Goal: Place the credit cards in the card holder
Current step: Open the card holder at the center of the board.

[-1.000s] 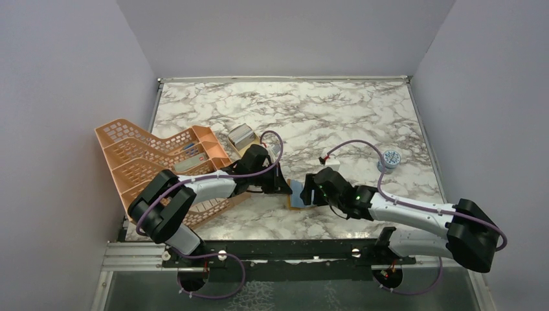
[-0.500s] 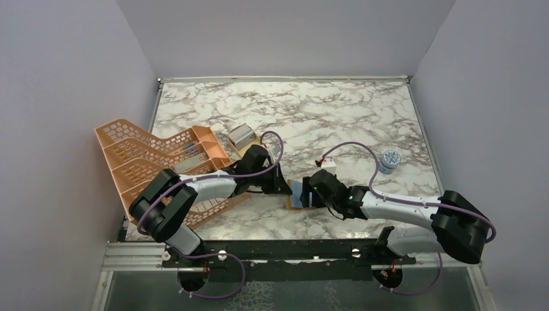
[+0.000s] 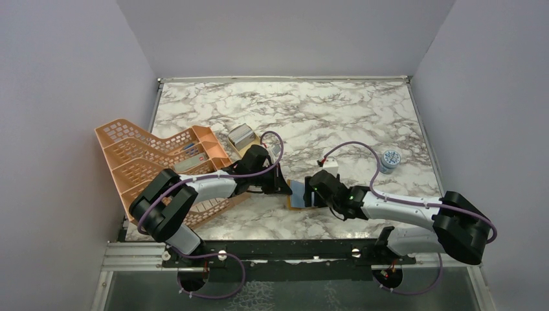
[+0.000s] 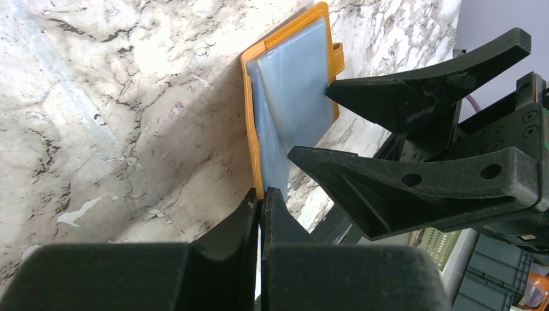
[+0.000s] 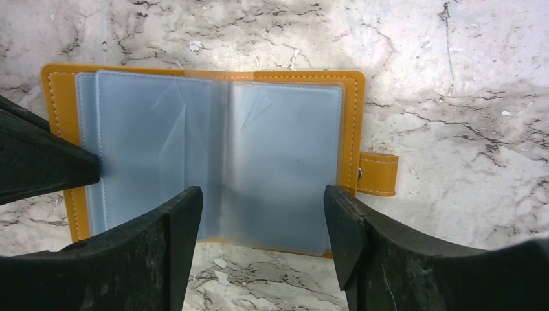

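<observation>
1. The card holder (image 5: 220, 129) lies open on the table (image 3: 324, 110), the edge away from the snap tab held raised, its pale grey-blue plastic sleeves facing up, right between the two sets of fingers.
2. The left fingers (image 4: 239, 227) are closed tight, pinching the cover edge on the side away from the snap tab (image 5: 379, 173). This likely anchors the holder so it can't slide or fold shut.
3. The right fingers (image 5: 162, 246) are spread wide and hold nothing. They hang over the holder, one tip near the middle fold and the other near the tab side, so the tab-side page sits between them. Whether they touch it is unclear.
4. The two sets of fingers face each other across the holder, very close – one pins, the other works. That split looks deliberate, since floppy sleeves need a steady base.
5. No credit cards are in either set of fingers. The sleeves look empty from the right wrist, though the frosted plastic makes that hard to confirm, so the loading looks not yet begun.
6. A peach rack (image 3: 149, 155) sits under the left arm, behind the left fingers, and looks uninvolved.
</observation>
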